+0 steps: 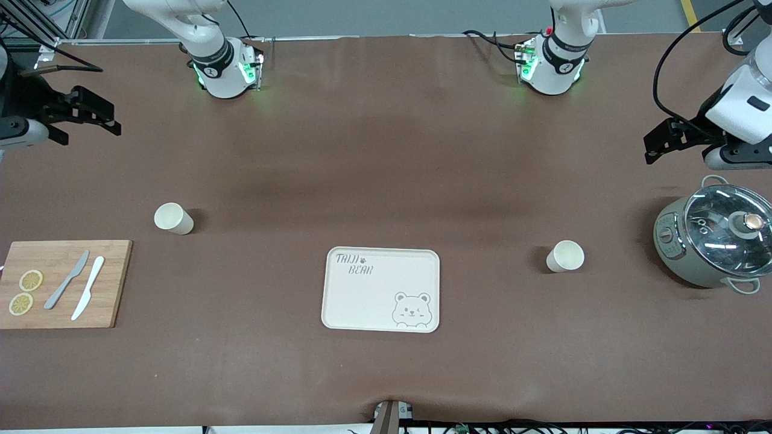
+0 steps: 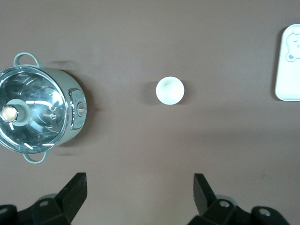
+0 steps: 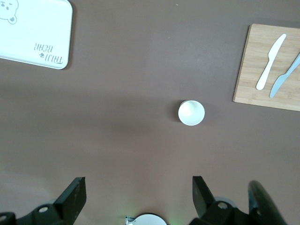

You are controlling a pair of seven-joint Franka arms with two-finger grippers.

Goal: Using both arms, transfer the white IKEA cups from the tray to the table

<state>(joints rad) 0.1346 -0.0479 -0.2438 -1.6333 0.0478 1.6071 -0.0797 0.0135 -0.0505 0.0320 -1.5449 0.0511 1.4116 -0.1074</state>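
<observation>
While both arms wait raised at the table's two ends, one cream rectangular tray with a bear drawing (image 1: 382,289) lies nearest the front camera, at the middle of the brown table (image 1: 386,150). One bamboo cutting board (image 1: 63,283) sits toward the right arm's end, carrying two lemon slices (image 1: 25,292), one grey knife (image 1: 66,280) and one white knife (image 1: 88,287). One grey cooking pot with a glass lid (image 1: 715,241) stands toward the left arm's end. Two small cream-white handleless cups stand upright on the table, well apart: one cup (image 1: 565,256) between tray and pot, the other cup (image 1: 173,218) just farther than the board. The left gripper (image 2: 140,194) hangs over the table above the pot, fingers spread apart and empty. The right gripper (image 3: 139,197) hangs above the board's end, likewise spread and empty.
</observation>
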